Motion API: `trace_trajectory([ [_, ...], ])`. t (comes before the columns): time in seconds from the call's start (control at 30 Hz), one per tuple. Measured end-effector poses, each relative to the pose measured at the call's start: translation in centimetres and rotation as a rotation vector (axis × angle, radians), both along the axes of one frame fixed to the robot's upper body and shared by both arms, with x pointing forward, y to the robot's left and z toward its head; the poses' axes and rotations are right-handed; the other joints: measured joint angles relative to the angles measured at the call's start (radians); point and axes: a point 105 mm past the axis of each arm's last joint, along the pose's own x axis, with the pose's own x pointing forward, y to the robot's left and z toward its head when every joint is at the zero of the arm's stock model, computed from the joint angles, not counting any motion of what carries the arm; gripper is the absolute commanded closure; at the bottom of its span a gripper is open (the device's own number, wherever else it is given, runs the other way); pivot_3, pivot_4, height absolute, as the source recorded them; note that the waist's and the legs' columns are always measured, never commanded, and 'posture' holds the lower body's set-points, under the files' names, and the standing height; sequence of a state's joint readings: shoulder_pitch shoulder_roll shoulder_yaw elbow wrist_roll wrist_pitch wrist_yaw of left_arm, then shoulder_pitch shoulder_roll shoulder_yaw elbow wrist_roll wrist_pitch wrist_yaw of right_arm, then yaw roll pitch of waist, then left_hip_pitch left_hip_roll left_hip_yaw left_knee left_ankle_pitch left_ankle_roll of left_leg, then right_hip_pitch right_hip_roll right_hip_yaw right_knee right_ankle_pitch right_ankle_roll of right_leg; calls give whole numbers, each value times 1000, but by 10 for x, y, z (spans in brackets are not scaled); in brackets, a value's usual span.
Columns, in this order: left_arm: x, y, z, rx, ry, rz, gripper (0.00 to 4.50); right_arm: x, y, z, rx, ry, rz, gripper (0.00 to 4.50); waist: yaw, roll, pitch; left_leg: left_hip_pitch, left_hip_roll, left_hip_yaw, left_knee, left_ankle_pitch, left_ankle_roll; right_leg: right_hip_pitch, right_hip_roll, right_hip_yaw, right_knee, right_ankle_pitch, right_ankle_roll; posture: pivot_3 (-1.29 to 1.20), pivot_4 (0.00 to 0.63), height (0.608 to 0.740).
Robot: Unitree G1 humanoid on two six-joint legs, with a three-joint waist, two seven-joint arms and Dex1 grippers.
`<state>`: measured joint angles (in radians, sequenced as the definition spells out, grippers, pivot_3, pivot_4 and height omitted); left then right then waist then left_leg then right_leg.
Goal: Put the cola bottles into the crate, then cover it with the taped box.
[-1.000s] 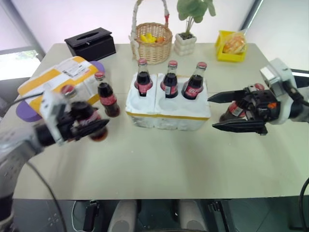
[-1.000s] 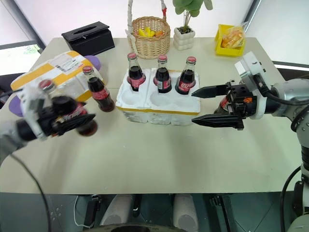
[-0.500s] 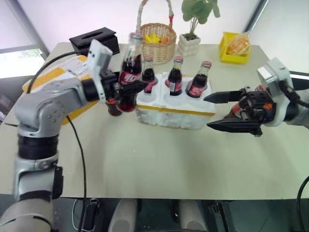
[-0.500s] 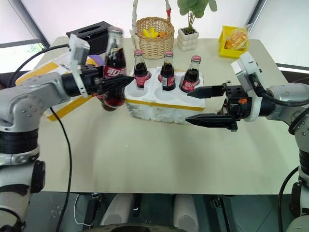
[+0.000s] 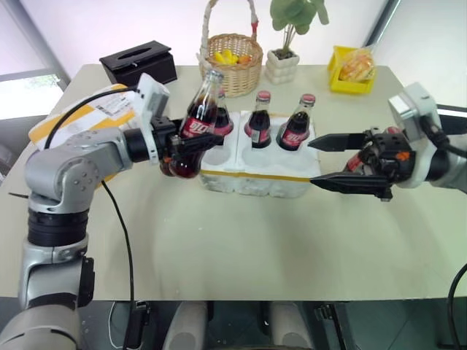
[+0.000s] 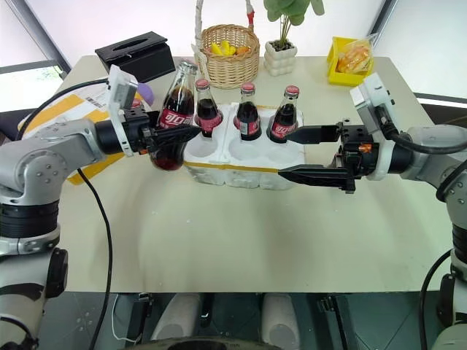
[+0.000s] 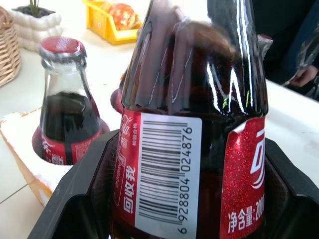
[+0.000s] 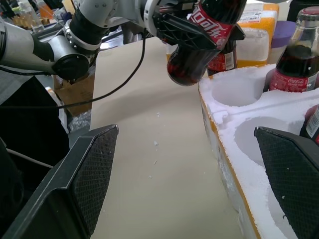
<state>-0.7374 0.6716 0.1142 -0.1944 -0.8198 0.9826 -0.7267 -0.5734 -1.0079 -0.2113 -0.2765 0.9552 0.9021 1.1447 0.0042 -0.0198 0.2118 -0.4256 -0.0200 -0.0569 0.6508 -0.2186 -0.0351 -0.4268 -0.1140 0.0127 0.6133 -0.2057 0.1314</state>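
The cola bottle (image 5: 195, 130) I am carrying sits clamped by its red label in my left gripper (image 5: 191, 141), tilted so its neck leans toward one o'clock, and it hangs off the table just at the crate's (image 5: 257, 172) nine o'clock edge. Three more bottles (image 5: 257, 121) stand upright in the crate's far row of wells, at twelve o'clock from the three bare near wells. Another bottle (image 8: 222, 59) stands on the table behind the one I hold. Out at nine o'clock from the crate lies the taped box (image 5: 87, 115), its shipping label facing up. My right gripper (image 5: 334, 160) hovers at the crate's three o'clock side, fingers spread wide with nothing between them, pointing across toward the wells. One bottle (image 5: 357, 159) stands behind that gripper, mostly hidden by it.
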Motion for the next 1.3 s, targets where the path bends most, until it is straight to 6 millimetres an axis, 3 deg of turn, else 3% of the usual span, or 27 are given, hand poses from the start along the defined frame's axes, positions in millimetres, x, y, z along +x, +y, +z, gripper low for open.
trace_trajectory([
  [0.23, -11, 3, 12, -34, -19, -20, 1638, 3, -2, 3, 4, -7, -10, 0, 0, 0, 0, 0, 0, 0, 0, 0, 0, 0, 0, 0, 0, 0, 0, 0, 150, 740],
  [0.47, 8, -11, 22, -71, -103, 39, 1638, 4, -2, 3, 6, -4, -12, 0, 7, 0, 0, 0, 0, 0, 0, 0, 0, 0, 0, 0, 0, 0, 0, 0, 150, 740],
  [0.73, 32, -42, 0, -129, -111, 85, 1638, 1, -2, 2, 7, -13, -15, 0, 5, 0, 0, 0, 0, 0, 0, 0, 0, 0, 0, 0, 0, 0, 0, 0, 150, 740],
  [0.83, 36, -43, -2, -148, -155, 112, 1638, 3, -11, -23, 22, 22, -38, 0, 7, -2, -1, 0, 0, 0, -1, 0, 0, 1, 0, 0, -1, 0, 0, 0, 150, 740],
  [0.9, 42, -42, -8, -163, -165, 148, 1638, 7, -5, -34, 34, 51, -32, 0, 0, 0, 0, 1, 0, 2, 0, 0, 0, 0, 0, 1, 0, 0, 0, 0, 150, 740],
  [1.03, 42, -47, -19, -180, -188, 164, 1638, 8, 4, -20, 22, -10, -19, 0, -2, 0, 0, 1, 0, 1, 0, 0, 0, 0, 1, 1, 0, 1, 0, 0, 150, 740],
  [1.2, 40, -42, -38, -195, -208, 225, 1638, 8, 0, -22, 22, 6, -8, 0, 7, 0, 0, 0, 0, 1, 0, 0, 0, 0, 0, 1, 0, 1, 0, 0, 150, 740],
  [1.3, 41, -40, -37, -194, -253, 255, 1638, 7, -1, -22, 13, 5, -5, 0, 7, 0, 0, 0, 0, 1, 0, 0, 0, 0, 0, 1, 0, 1, 0, 0, 150, 740],
])
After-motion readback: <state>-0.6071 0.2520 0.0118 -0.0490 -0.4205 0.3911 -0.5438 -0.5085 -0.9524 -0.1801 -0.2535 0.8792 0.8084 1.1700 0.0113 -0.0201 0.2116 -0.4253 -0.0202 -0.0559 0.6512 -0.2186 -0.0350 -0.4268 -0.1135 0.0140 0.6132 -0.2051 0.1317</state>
